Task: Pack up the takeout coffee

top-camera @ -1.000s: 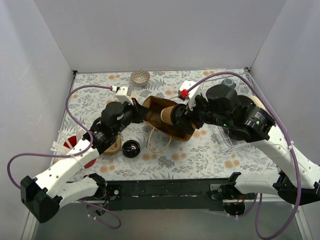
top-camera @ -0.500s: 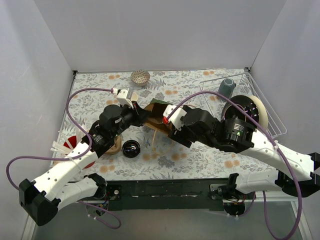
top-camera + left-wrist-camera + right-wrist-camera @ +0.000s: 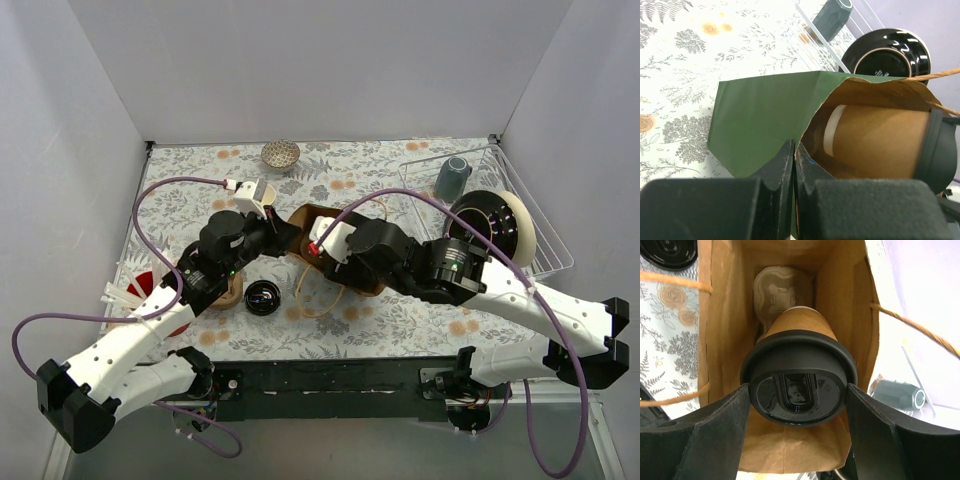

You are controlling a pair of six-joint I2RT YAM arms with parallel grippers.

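The green paper bag (image 3: 303,214) lies on its side on the flowered table, mouth toward the right arm. My left gripper (image 3: 794,150) is shut on the bag's rim (image 3: 760,115) and holds the mouth apart. The takeout coffee (image 3: 799,332), a tan cup with a black sip lid (image 3: 799,375), lies inside the bag's brown interior (image 3: 722,315). My right gripper (image 3: 797,390) is shut on it, one finger pressed against each side of the lid. Deep in the bag lies a pale moulded pulp piece (image 3: 782,287). From the left wrist view the cup (image 3: 880,140) shows within the mouth.
A spare black lid (image 3: 263,297) lies near the left arm. At the right, a wire rack (image 3: 540,262) holds a grey-blue mug (image 3: 453,177) and a black-and-cream dish (image 3: 490,222). A small patterned bowl sits at the back. Something red (image 3: 150,290) lies at the left edge.
My right arm has swung left and carried the cup from the bag's mouth deeper into the bag. The left gripper has kept its hold on the rim.
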